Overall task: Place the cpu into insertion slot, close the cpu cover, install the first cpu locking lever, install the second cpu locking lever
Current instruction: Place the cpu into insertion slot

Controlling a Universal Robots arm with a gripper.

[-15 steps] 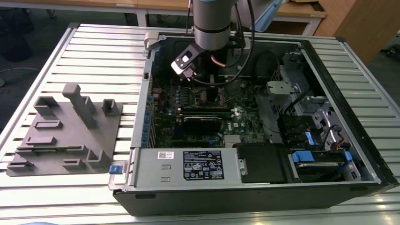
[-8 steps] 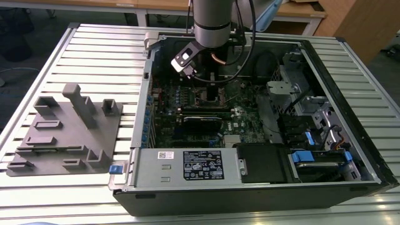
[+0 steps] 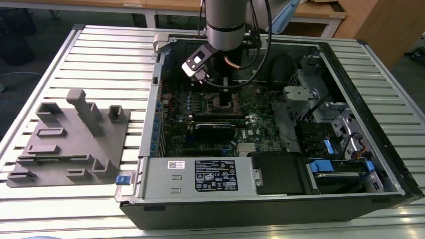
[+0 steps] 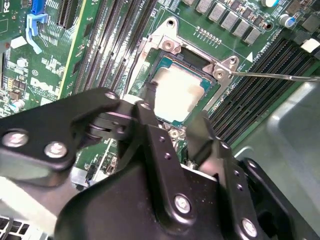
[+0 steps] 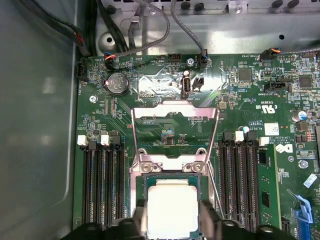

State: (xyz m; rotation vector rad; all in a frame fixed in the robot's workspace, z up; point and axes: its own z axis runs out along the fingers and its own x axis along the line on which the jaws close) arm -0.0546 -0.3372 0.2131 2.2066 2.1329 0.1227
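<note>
The cpu [image 5: 173,210] [image 4: 181,95], a small square chip with a silvery top, lies flat in the insertion slot [image 5: 172,178] [image 4: 188,58] on the green motherboard. My gripper [image 5: 173,216] [image 4: 175,107] [image 3: 226,98] reaches down into the case, and its black fingers [image 5: 141,216] are parted around the chip. The cpu cover [image 5: 175,107], a thin metal frame, is swung open and stands up behind the socket. A thin wire lever [image 4: 280,76] [image 5: 215,182] sticks out beside the socket, unlatched.
Black memory slots [image 5: 100,185] flank the socket on both sides. Cables [image 5: 150,20] hang by the case's back wall. In the exterior view a grey fixture tray [image 3: 73,139] lies left of the case, the power supply [image 3: 199,177] in front, drive bays [image 3: 332,164] on the right.
</note>
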